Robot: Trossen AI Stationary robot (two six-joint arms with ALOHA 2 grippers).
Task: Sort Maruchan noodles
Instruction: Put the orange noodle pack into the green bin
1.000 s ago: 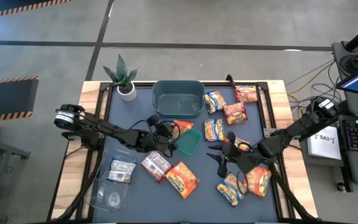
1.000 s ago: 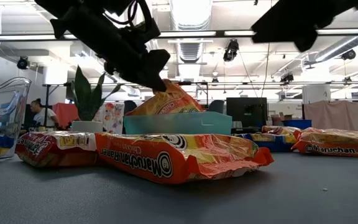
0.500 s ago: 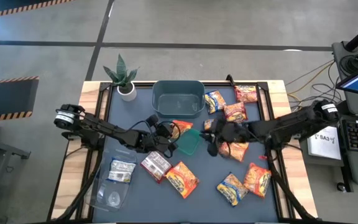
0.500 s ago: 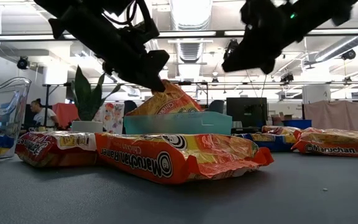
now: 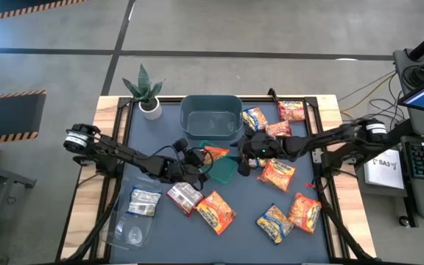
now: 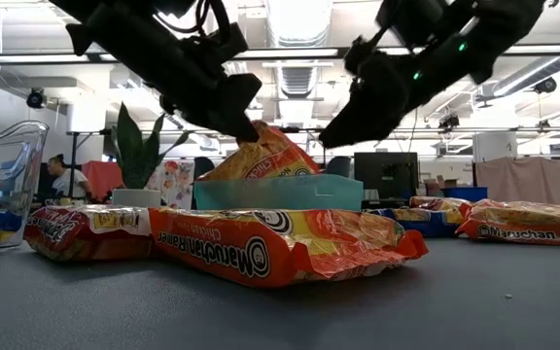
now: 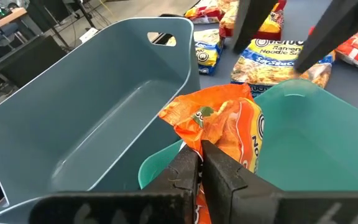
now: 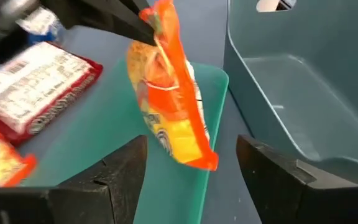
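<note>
Honestly, things are getting crowded in the middle of the table. The left gripper (image 7: 196, 163) has its fingers pinched on the crinkly top edge of an orange packet (image 7: 222, 127), dangling it above the small green tray (image 5: 222, 170), right next to the big teal tub (image 5: 211, 115). Meanwhile the right gripper (image 8: 191, 180) has its fingers spread wide and is pointed straight at that same orange packet, just beside it.

Rest of the Maruchan noodles are scattered about: a dark red packet (image 5: 185, 196) and another orange one (image 5: 215, 210) near the front, a cluster at the back right (image 5: 271, 121), a few more front right (image 5: 291, 213).

What worries me: two arms closing on one floppy packet. If the right one closes while the left hasn't let go, I'd guess they tug against each other and the plastic rips or slips free. The grip is only on a thin edge, so a bump could knock it loose, and it might land in the tub or half off the tray. The arms clipping each other looks possible too.
</note>
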